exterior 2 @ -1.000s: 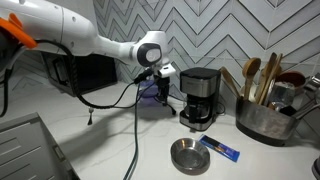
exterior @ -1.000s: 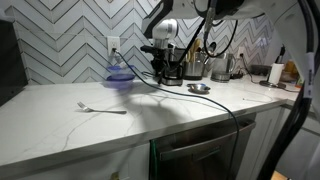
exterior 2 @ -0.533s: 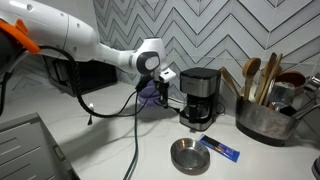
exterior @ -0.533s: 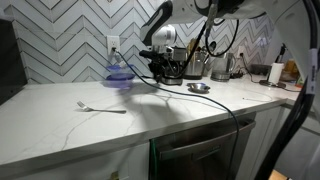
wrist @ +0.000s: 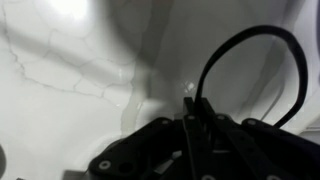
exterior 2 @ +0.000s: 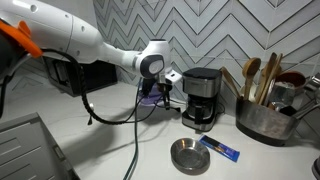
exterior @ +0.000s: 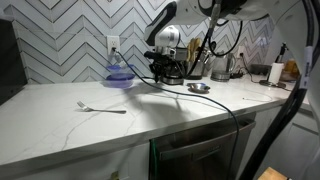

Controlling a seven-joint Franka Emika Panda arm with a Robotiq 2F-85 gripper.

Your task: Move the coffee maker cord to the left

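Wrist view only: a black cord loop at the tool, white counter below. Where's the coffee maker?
Observer: In an exterior view the coffee maker stands right beside the tool, against the tiled wall.
Operator: The tool looks shut on the coffee maker cord. What lies in front?
Observer: A metal bowl and a blue packet lie before the coffee maker.
Operator: Farther along?
Observer: A fork lies alone on the counter.

A kitchen: stone counter point(exterior: 60, 120), tiled backsplash point(exterior: 60, 40), coffee maker point(exterior 2: 202, 92).
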